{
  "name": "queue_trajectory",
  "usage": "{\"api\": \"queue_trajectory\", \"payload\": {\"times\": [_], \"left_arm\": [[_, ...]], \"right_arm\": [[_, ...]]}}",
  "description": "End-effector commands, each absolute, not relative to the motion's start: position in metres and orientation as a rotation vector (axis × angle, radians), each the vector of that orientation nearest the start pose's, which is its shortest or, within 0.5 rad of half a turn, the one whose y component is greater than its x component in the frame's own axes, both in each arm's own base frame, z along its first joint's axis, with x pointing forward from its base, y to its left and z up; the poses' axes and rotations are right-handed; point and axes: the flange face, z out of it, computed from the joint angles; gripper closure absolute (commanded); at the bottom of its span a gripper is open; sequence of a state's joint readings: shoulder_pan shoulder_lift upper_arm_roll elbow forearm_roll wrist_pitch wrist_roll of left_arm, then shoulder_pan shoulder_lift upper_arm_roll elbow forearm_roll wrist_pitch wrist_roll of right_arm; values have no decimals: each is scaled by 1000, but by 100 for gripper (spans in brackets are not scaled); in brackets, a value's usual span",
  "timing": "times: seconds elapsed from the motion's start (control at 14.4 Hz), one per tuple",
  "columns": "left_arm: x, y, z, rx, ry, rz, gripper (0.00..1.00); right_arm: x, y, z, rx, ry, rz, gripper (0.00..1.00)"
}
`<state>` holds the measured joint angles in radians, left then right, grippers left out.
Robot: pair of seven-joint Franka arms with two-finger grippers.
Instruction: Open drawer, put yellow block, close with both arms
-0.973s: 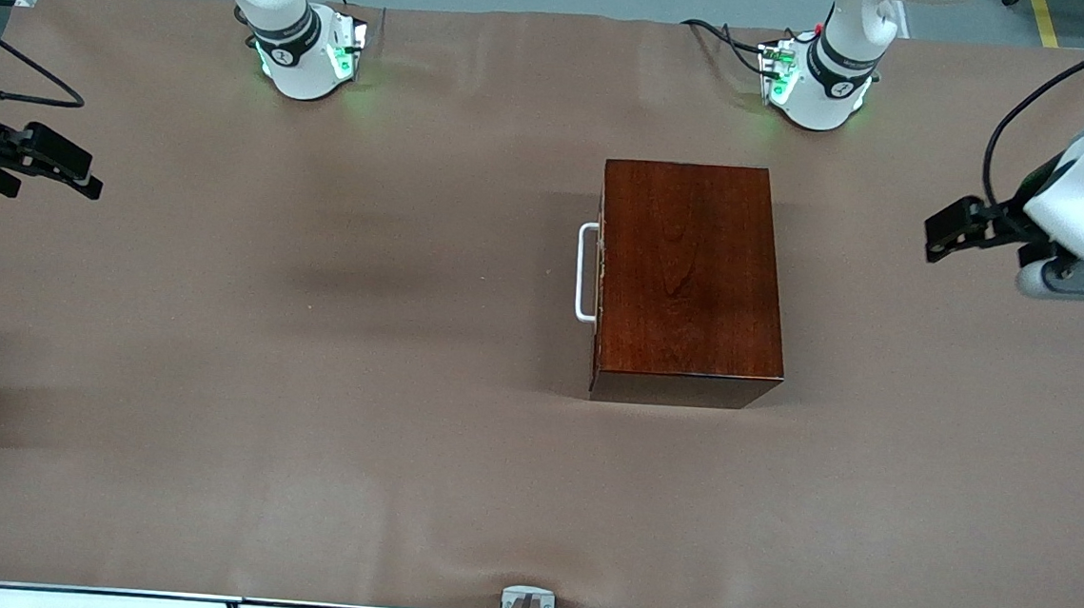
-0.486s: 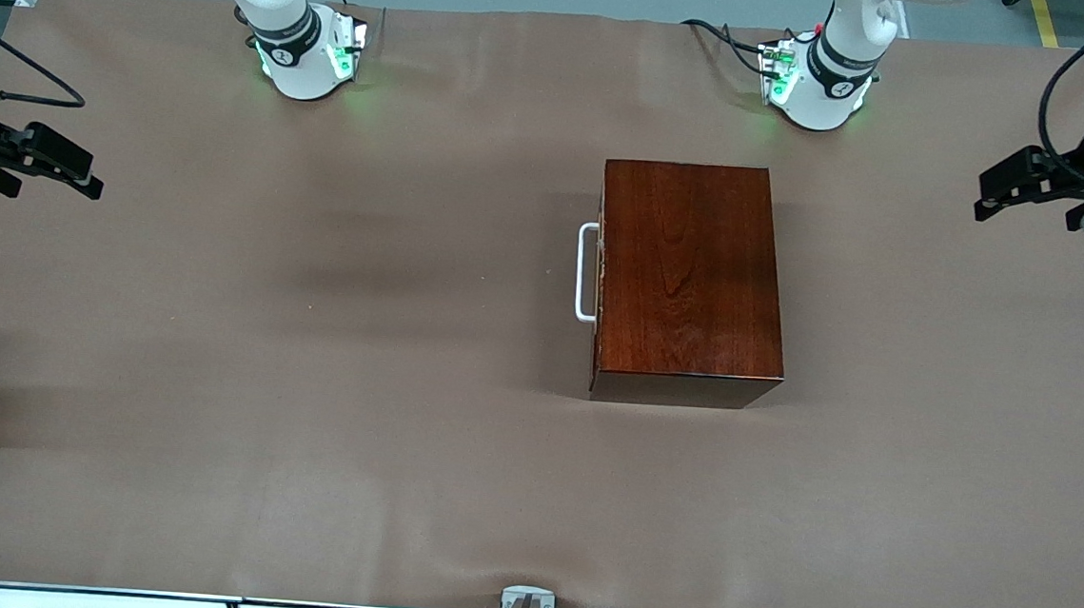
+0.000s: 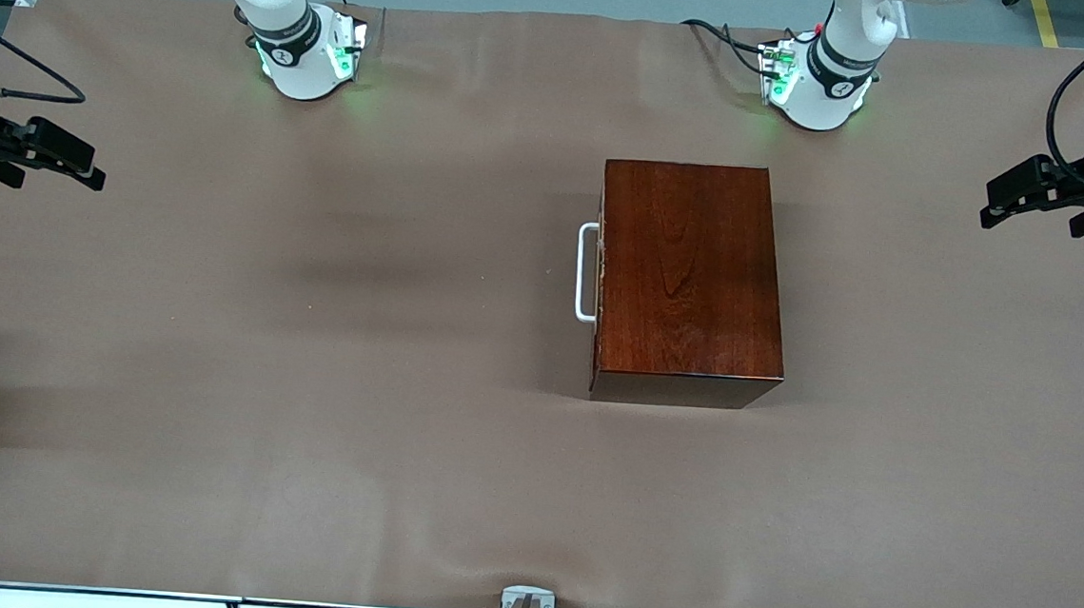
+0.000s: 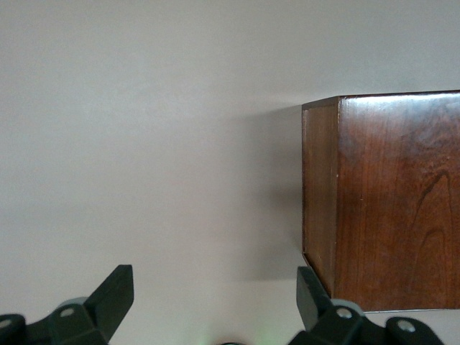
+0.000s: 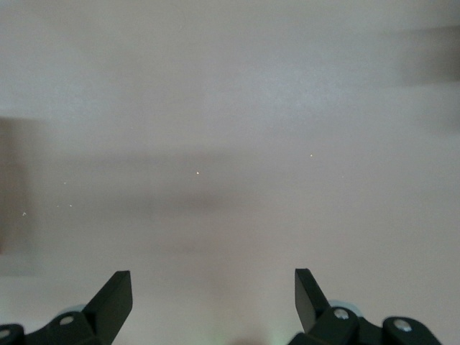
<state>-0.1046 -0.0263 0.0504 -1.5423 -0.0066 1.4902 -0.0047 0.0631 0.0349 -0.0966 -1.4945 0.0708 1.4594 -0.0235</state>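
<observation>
I'm hanging my left gripper over the table at the left arm's end, well apart from the box, fingers spread wide and holding nothing. My right gripper is hovering over the right arm's end, well apart from the box too, fingers spread, empty. The drawer is sitting shut, only its handle sticking out toward the right arm's end. No yellow block showing anywhere; I'm guessing it's inside. Risks: that thin, smooth white bar could slip from a shallow pinch, and a pull could drag the glossy, hard-edged box across the matte brown cloth unless I'm bracing it.
</observation>
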Motion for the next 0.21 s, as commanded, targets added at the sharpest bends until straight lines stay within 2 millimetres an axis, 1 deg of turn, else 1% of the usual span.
{"api": "queue_trajectory", "payload": {"times": [0.0,0.14], "left_arm": [[534,-33,648,-3161,79,18,0],[535,-33,648,-3161,77,16,0]], "right_arm": [[551,-12,636,-3075,19,110,0],[551,-12,636,-3075,24,110,0]]}}
